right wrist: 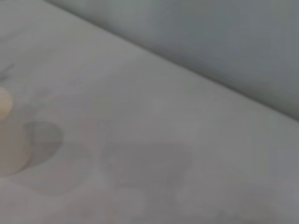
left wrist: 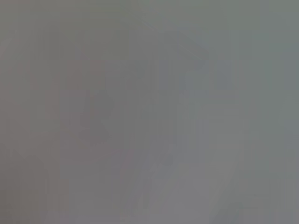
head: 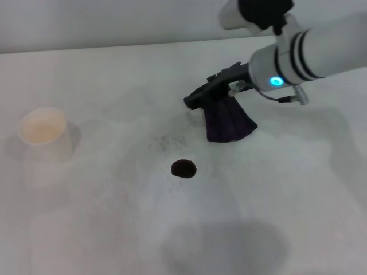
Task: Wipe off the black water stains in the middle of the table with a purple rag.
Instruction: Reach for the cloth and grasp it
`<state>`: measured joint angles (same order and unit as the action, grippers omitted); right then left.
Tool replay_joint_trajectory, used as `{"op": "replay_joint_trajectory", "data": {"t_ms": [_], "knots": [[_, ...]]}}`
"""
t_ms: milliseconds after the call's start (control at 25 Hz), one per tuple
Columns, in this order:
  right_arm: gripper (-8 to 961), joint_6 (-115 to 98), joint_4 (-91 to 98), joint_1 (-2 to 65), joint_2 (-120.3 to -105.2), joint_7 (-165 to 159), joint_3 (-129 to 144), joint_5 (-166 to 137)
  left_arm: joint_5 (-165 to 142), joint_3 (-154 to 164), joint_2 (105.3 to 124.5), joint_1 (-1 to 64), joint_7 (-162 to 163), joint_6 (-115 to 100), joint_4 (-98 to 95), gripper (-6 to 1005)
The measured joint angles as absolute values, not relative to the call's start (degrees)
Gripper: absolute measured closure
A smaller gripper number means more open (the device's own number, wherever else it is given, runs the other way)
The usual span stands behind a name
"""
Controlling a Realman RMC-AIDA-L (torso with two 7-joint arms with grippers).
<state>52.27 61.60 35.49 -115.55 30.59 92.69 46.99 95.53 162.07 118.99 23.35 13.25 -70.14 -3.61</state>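
White counter [head: 86, 229], smeared grey. Right hand [head: 213, 95] pinching purple rag [head: 228, 121], hanging toward far edge. Black water stain [head: 183, 168] mid-counter, unwiped.

One desk [head: 86, 229] carries everything here. On it sits one paper cup [head: 45, 133], white and alone near the left edge. There is one purple rag [head: 228, 121], a single dark cloth toward the far right part of the desk. There is one black water stain [head: 183, 168], a lone round blot near the middle. One faint grey speckled smudge [head: 167, 139] lies just beyond that blot. One end effector [head: 198, 101] is in sight, the right one.
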Motion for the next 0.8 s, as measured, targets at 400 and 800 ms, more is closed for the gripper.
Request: {"op": "replay_joint_trajectory", "data": {"t_ms": [400,800], "knots": [[116,48.5,54.7,40.9,-116.02,19.5,96.3,40.5,94.6,162.7,118.44,23.8,13.3,-68.9,-2.4,115],[117,45.3,48.8,41.5,-116.03,17.9,96.5,40.4,94.1,162.7,118.41,24.4,13.1,-68.7,-0.7,115]]}}
